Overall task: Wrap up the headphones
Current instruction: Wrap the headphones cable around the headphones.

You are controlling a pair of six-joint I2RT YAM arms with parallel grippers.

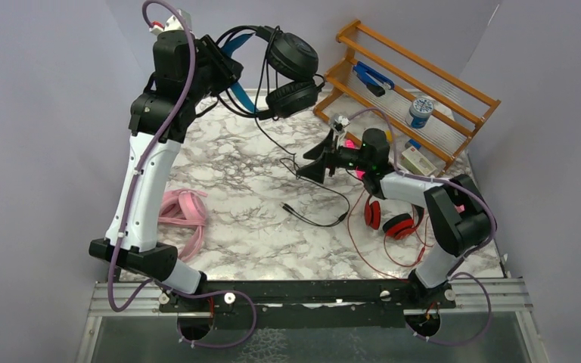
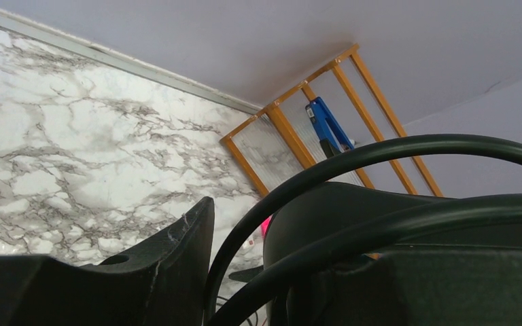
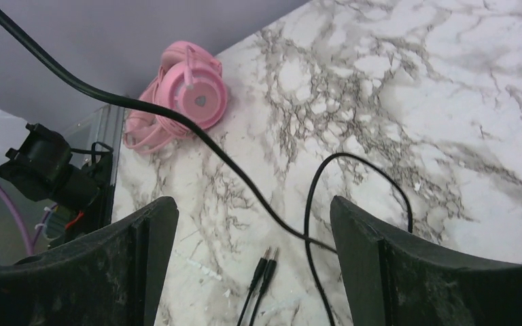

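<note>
My left gripper (image 1: 229,66) is raised high at the back, shut on the blue headband of the black headphones (image 1: 291,57). In the left wrist view one finger (image 2: 170,265) shows beside the black earcup (image 2: 380,224) and cable loops. The black cable (image 1: 325,193) hangs down to the marble table (image 1: 234,242), ending in a twin plug (image 3: 265,265). Just above that cable hovers my right gripper (image 3: 253,204), open with nothing in it, seen from above at mid-table (image 1: 310,165). Pink headphones (image 1: 181,212) lie at the left edge, red headphones (image 1: 393,221) at the right.
An orange wooden rack (image 1: 416,91) stands at the back right, holding a blue-handled tool (image 1: 371,78), a blue-and-white tub (image 1: 421,112) and a small box (image 1: 417,160). Purple walls enclose the table. The red headphones' thin red cable (image 1: 363,249) trails toward the front.
</note>
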